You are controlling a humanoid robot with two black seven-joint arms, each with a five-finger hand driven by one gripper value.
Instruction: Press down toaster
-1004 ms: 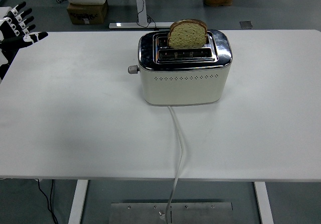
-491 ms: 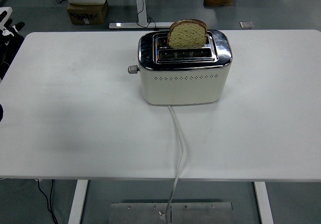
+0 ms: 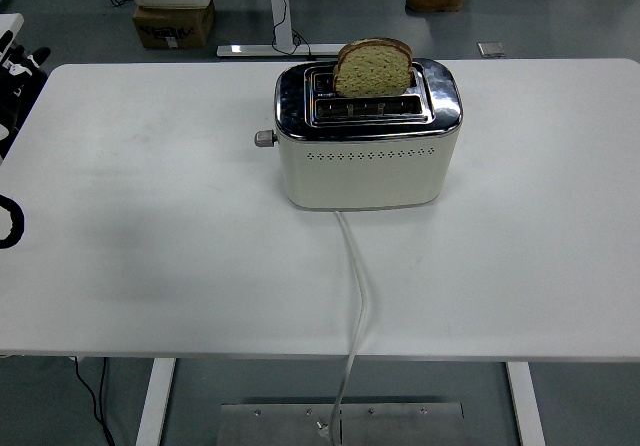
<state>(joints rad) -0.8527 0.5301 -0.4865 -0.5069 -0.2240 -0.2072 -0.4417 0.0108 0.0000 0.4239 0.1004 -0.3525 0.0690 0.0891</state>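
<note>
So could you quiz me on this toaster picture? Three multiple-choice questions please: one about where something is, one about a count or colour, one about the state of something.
1. Where does the toaster's lever stick out?
A. From its left end
B. From its right end
C. From its top

2. How many bread slices sit in the toaster?
A. None
B. One
C. Two

3. What state is the bread in?
A. Pushed fully down, out of sight
B. Lying flat on the table
C. Standing high out of its slot

Answers:
1. A: the lever is a small grey knob on the left end of the toaster.
2. B: a single bread slice stands in the rear slot, and the front slot is empty.
3. C: most of the slice shows above the chrome top, so nothing has been pressed down yet.
</note>
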